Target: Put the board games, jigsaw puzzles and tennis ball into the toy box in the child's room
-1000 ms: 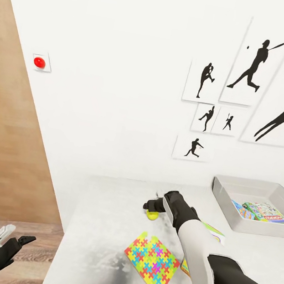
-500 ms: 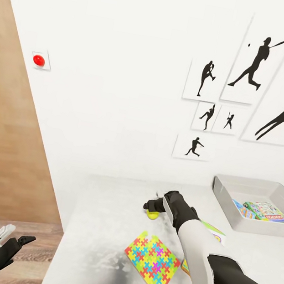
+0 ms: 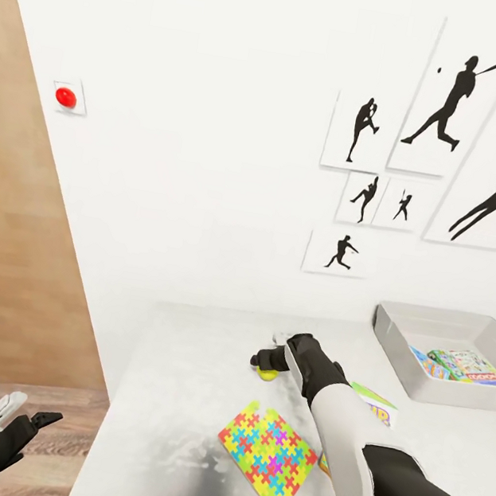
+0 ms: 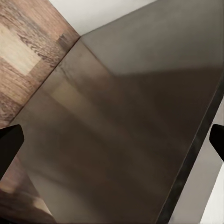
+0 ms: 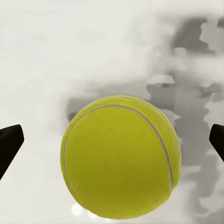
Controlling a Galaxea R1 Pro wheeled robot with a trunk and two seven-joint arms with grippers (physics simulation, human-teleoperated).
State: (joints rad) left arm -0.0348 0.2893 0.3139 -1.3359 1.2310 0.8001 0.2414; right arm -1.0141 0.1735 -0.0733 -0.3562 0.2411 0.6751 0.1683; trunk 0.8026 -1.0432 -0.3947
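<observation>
A yellow-green tennis ball [image 3: 266, 375] [image 5: 120, 156] rests on the grey table [image 3: 180, 366]. My right gripper [image 3: 264, 361] [image 5: 112, 144] hovers just over it, open, its fingertips well apart on either side of the ball. A colourful jigsaw puzzle [image 3: 267, 458] lies near the table's front edge. A second flat box [image 3: 373, 405] pokes out from behind my right arm. The grey toy box [image 3: 402, 342] at the far right of the table holds several board games [image 3: 462, 367]. My left gripper [image 3: 19, 417] hangs open low at the left, beside the table.
A white wall with baseball silhouette pictures [image 3: 438, 147] stands behind the table. A red button [image 3: 65, 96] sits on the wall at left, by a wooden panel [image 3: 7, 240]. Wood floor [image 3: 45, 448] lies left of the table.
The head camera has tilted slightly, shifting the scene. The right gripper stays over the tennis ball, and the left arm has not moved.
</observation>
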